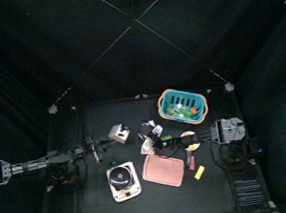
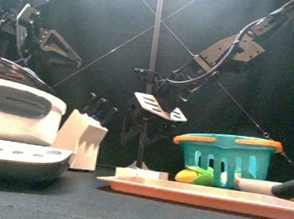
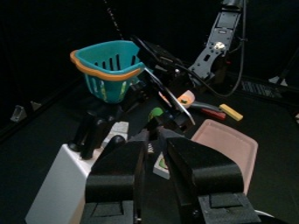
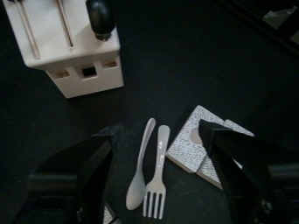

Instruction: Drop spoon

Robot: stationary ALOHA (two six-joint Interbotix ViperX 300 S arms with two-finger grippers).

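A silver spoon (image 4: 142,166) lies flat on the black table beside a silver fork (image 4: 158,179), both seen in the right wrist view. My right gripper (image 4: 162,175) hovers over them with its jaws wide open, one on each side, holding nothing. In the top view it (image 1: 164,136) reaches in towards the table's middle. In the front view it (image 2: 162,107) hangs above the table. My left gripper (image 3: 149,179) rests with its jaws close together beside the white knife block (image 3: 70,175).
A grey tile (image 4: 201,150) lies next to the fork. The white knife block (image 4: 65,39) stands close by. A teal basket (image 1: 182,101), a pink board (image 1: 165,170), a toy stove with a lidded pot on it and a yellow piece (image 1: 197,172) share the table.
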